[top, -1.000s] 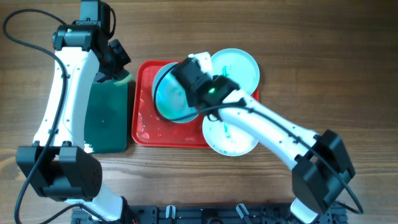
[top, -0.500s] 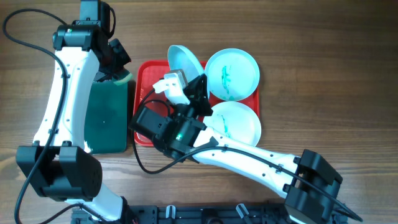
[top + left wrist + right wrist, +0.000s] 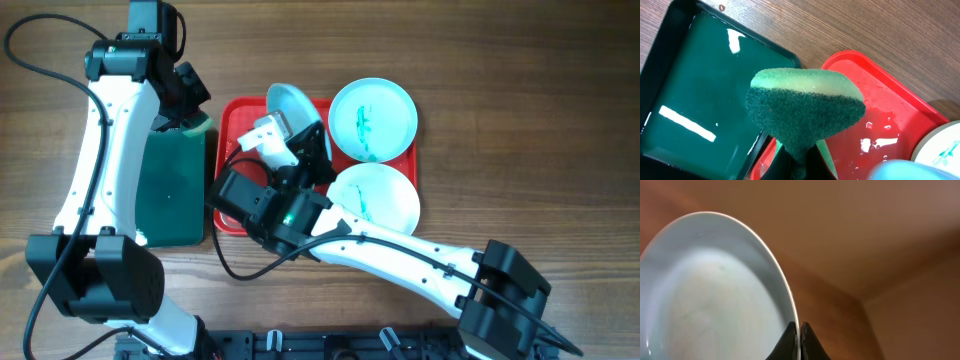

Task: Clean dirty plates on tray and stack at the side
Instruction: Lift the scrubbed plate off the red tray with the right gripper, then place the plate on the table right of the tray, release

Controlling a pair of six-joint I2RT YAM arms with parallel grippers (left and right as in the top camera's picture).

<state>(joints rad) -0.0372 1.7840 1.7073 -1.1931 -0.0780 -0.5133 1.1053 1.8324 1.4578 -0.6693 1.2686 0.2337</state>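
My right gripper (image 3: 306, 140) is shut on the rim of a pale plate (image 3: 292, 105) and holds it tilted on edge above the back of the red tray (image 3: 232, 150); the wrist view shows the jaws pinching the plate's rim (image 3: 799, 330), the plate (image 3: 715, 295) filling the left. Two more plates rest on the tray's right side, one at the back (image 3: 372, 118) and one in front (image 3: 375, 200), both with teal smears. My left gripper (image 3: 185, 115) is shut on a green sponge (image 3: 805, 112), held above the gap between the green tray and the red tray (image 3: 890, 115).
A dark green tray (image 3: 172, 190) holding water lies left of the red tray, also in the left wrist view (image 3: 695, 105). The red tray's floor is wet. Bare wooden table (image 3: 520, 120) lies to the right and back.
My right arm rose and turned over the tray, lifting the plate off the tray and tipping it up on edge. The left arm has not moved.
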